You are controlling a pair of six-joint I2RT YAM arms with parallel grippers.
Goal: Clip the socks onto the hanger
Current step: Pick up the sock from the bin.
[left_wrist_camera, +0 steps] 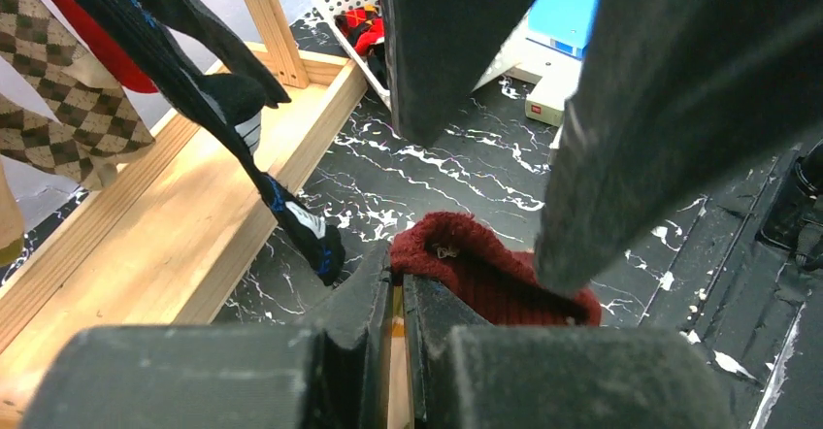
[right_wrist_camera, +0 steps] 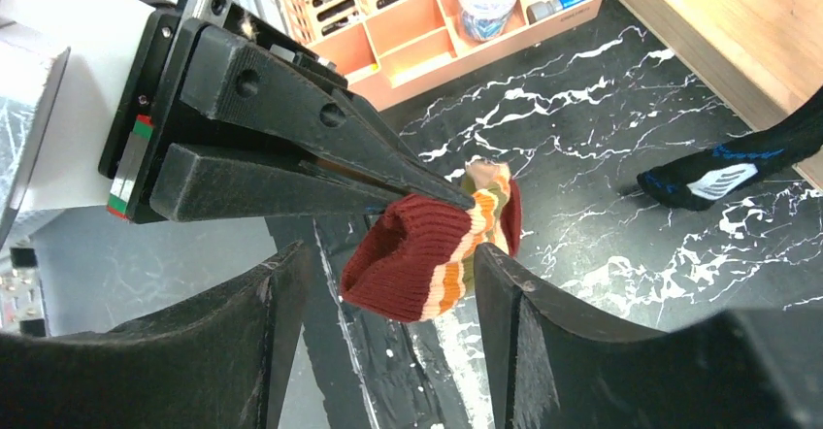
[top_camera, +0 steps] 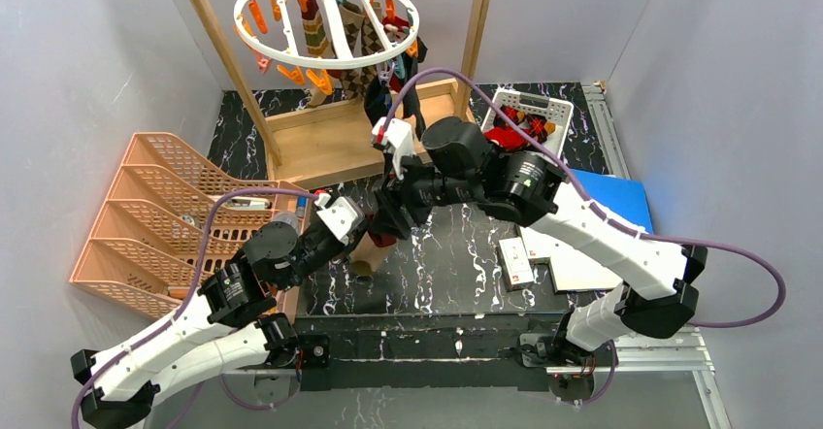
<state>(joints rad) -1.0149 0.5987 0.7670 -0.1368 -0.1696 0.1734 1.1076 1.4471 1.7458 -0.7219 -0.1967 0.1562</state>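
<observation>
The top camera looks down from high behind both arms over the whole counter (top_camera: pixel 456 254). The left wrist camera peers close along the left hand (left_wrist_camera: pixel 396 279); the right wrist camera faces that hand. Both share a red sock (right_wrist_camera: pixel 427 264), apparently half-hidden from above.

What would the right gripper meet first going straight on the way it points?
The red striped sock, pinched by the shut left gripper; it sits just ahead, in the gap of the right gripper, whose fingers stand open. Behind it, the marbled tabletop, depth unclear.
</observation>
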